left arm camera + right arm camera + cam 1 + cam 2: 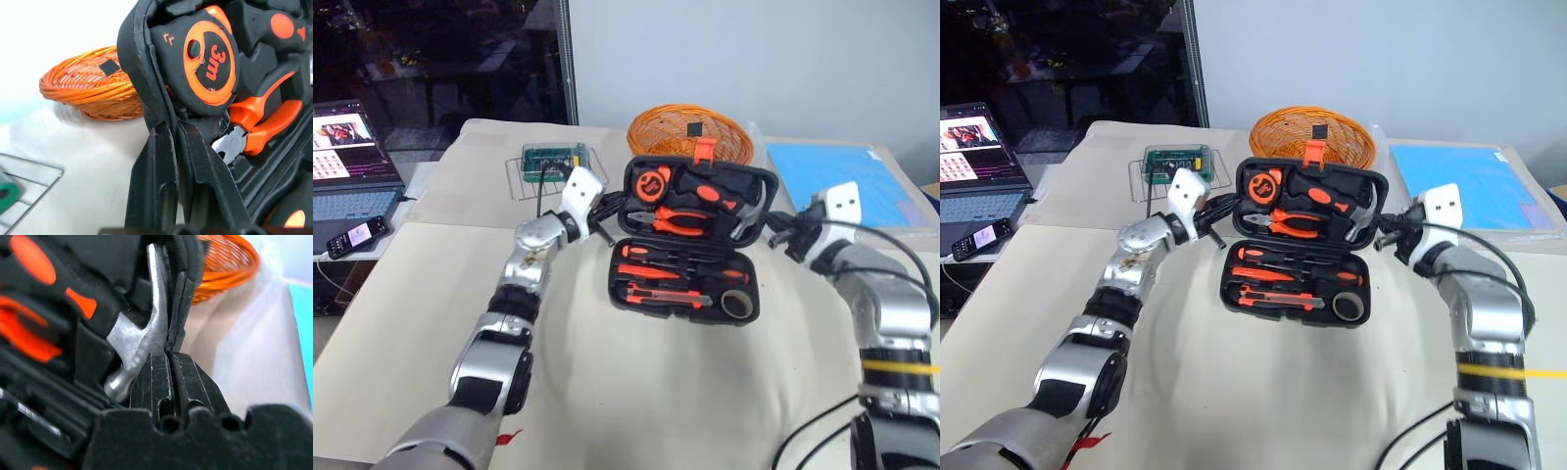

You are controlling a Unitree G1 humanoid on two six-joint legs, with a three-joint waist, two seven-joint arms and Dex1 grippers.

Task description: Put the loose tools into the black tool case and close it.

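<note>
The black tool case (619,279) lies open on the cloth-covered table with its lid tilted up. In the lower half rest the loose tools: slim screwdrivers (680,266), the utility knife (661,295) and the greyish tape roll (737,305). The lid holds a tape measure (210,61), pliers (680,221) and a hammer (139,340). An orange latch (705,149) stands on the lid's top edge. My left gripper (175,126) is shut on the lid's left rim. At the lid's right rim, my right gripper (169,353) is shut beside the hammer head.
An orange wicker basket (690,130) stands right behind the case. A green box of bits (553,157) sits on a wire tray at the back left. A laptop (347,162) and a phone (357,235) lie at the far left, and a blue mat (842,176) at the back right.
</note>
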